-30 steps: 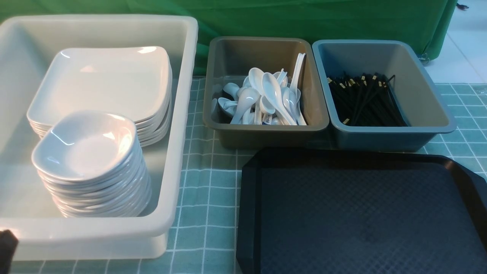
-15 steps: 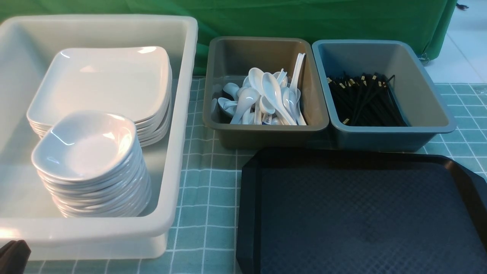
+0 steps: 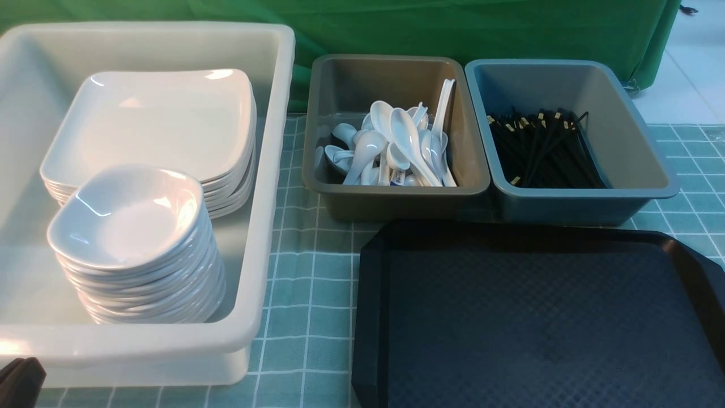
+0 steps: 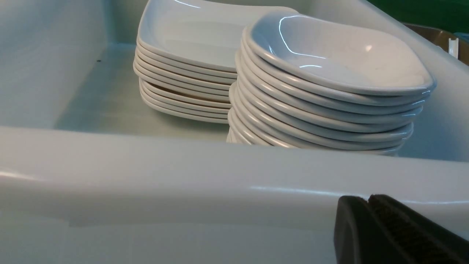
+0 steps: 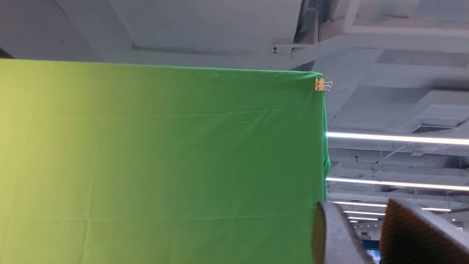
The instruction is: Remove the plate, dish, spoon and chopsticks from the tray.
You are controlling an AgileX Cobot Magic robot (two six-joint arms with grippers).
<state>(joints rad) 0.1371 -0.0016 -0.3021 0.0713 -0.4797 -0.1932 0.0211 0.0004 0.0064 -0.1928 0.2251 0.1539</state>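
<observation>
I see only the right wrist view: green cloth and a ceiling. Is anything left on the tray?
Observer: No. The part of the tray that the front view shows is bare.
Operator: Where are the chopsticks?
Observer: A bundle of chopsticks lies in the grey-blue tub.
Operator: And the left tool?
Observer: The left tool is shut and empty, close to the near wall of the white tub.

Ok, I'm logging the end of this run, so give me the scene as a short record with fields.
tray: bare, nothing on it
white tub: stacked plates behind stacked dishes
brown tub: spoons
grey-blue tub: chopsticks
left end effector: shut, empty, outside the white tub's near wall
right end effector: slightly apart, empty, aimed at the green backdrop and ceiling
</observation>
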